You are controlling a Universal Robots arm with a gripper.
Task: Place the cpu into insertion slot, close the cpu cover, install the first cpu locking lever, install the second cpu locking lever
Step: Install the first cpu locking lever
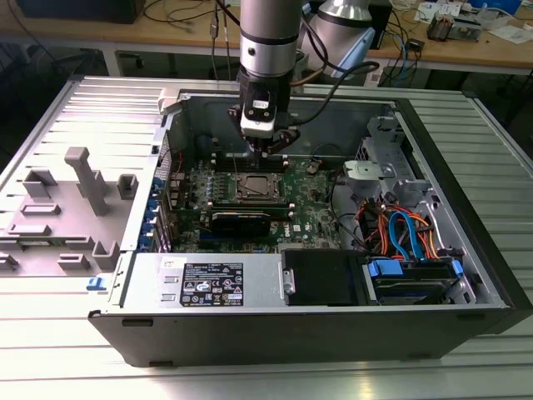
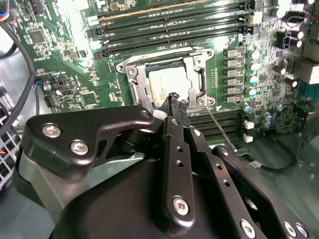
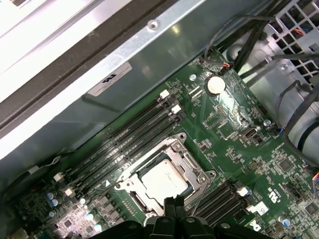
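Currently the gripper (image 1: 269,148) hangs over the green circuit board (image 3: 224,114) inside the open computer case (image 1: 250,329). Its fingers (image 2: 174,107) are pressed together with nothing between them. Just beneath and ahead of the fingertips, the cpu (image 2: 167,82) sits in the insertion slot (image 2: 131,71), silver top upward. The cpu cover (image 3: 193,163) lies flat over it, framing the chip. A thin lever rod (image 2: 219,130) runs out from the slot corner nearest the fingers. Memory slots (image 2: 164,25) lie beyond the slot, farther from the gripper.

place: lab | seen: cluttered workbench (image 1: 500,50), opened computer case (image 1: 316,333), slatted metal table (image 1: 250,383)
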